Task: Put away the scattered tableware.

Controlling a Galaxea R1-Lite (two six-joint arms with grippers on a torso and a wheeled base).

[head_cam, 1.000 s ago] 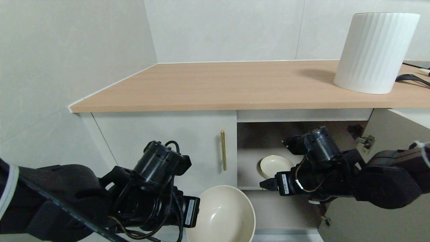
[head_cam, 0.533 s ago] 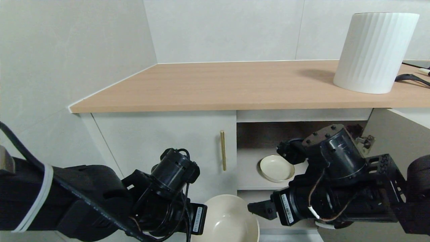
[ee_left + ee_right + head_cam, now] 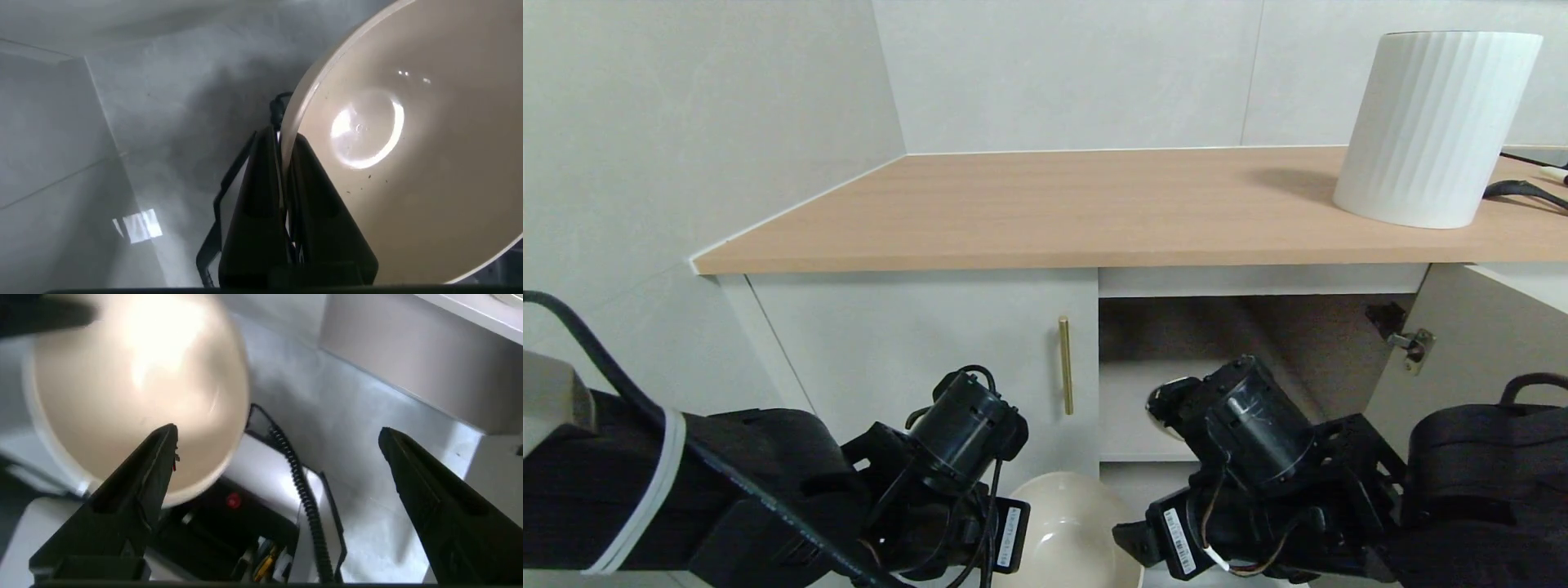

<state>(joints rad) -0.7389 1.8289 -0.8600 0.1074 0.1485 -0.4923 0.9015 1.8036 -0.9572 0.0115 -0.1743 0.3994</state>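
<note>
- Round cream glazed ceramic bowl (image 3: 1062, 531): rigid, smooth, breakable, judged moderately heavy.
- Left pincer (image 3: 282, 145): clenched on its rim; thin-edge hold judged slip-prone.
- Right pincer (image 3: 278, 441): released, empty.

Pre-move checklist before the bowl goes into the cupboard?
1. Left gripper shut on the bowl at its rim: ok.
2. Right gripper open, holding nothing: ok.
3. Right cupboard door swung open: ok.
4. Room on the shelf for the bowl: cannot tell, the right arm hides most of it.
5. Way from bowl to shelf free: not ok, the right arm sits in front of the opening.
</note>
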